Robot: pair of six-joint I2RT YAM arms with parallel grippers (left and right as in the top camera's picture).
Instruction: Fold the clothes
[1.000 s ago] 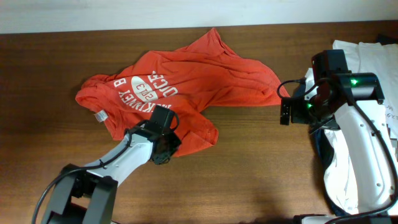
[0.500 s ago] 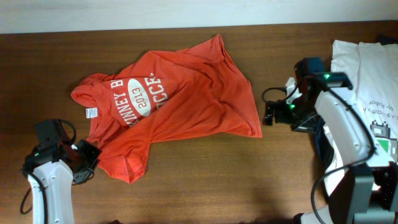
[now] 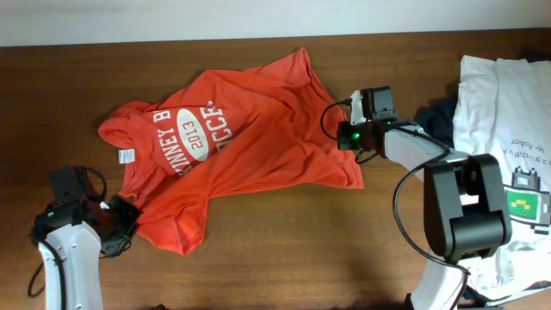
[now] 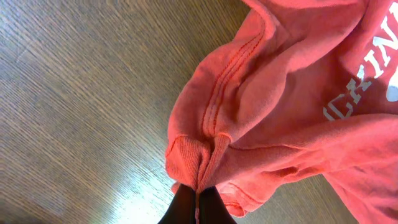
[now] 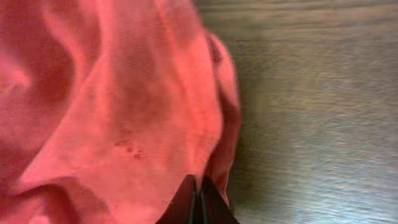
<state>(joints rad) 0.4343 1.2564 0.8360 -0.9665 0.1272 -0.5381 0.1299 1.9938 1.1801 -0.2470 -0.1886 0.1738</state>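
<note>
While overhead hides the grips, wrist views show left gripper [image 4: 196, 208] and right gripper [image 5: 198, 202] each clamped on shirt [image 3: 258, 146] edges; brown wood table [image 3: 284, 250].

Desk [image 3: 284, 250]: dark brown wood, fine grain running lengthwise, matte finish, with a pale patch of reflected light in the left wrist view. Wall [image 3: 172, 17]: plain off-white strip behind far edge. Lighting soft, even.
</note>
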